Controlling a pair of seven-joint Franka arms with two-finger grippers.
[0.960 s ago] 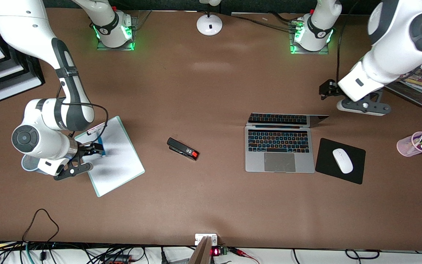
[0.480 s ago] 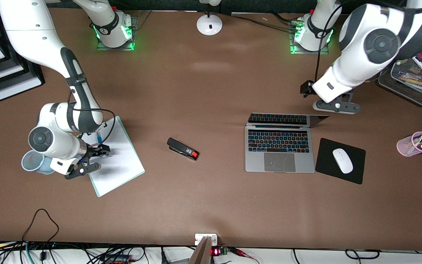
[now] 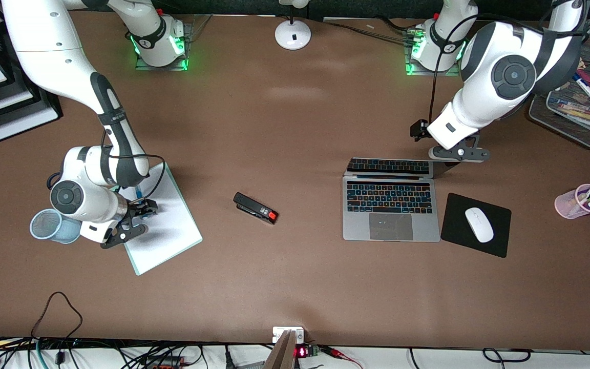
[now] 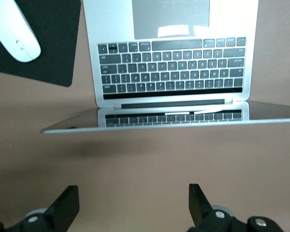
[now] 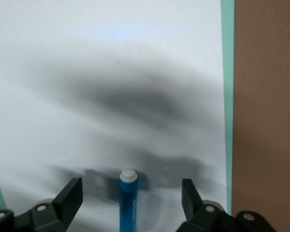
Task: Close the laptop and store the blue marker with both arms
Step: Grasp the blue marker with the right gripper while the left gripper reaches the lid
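The laptop (image 3: pixel 391 210) lies open on the table, its lid (image 4: pixel 169 123) nearly upright and its keys lit. My left gripper (image 3: pixel 456 154) hangs open over the bare table just past the lid's top edge, at the corner toward the left arm's end; its fingers (image 4: pixel 67 208) are wide apart with nothing between them. The blue marker (image 5: pixel 128 203) lies on a white board (image 3: pixel 164 230) with a green rim, its white tip showing. My right gripper (image 5: pixel 132 198) is low over the board and open, one finger on each side of the marker without touching it.
A black stapler (image 3: pixel 255 207) lies mid-table. A white mouse (image 3: pixel 479 224) rests on a black pad (image 3: pixel 454 241) beside the laptop. A pink cup of pens (image 3: pixel 582 201) and a mesh tray of markers (image 3: pixel 576 110) stand toward the left arm's end. A blue mesh cup (image 3: pixel 49 226) stands beside the board.
The left arm has swung from the mesh tray to the laptop's lid. The right gripper has shifted along the board and now straddles the blue marker.
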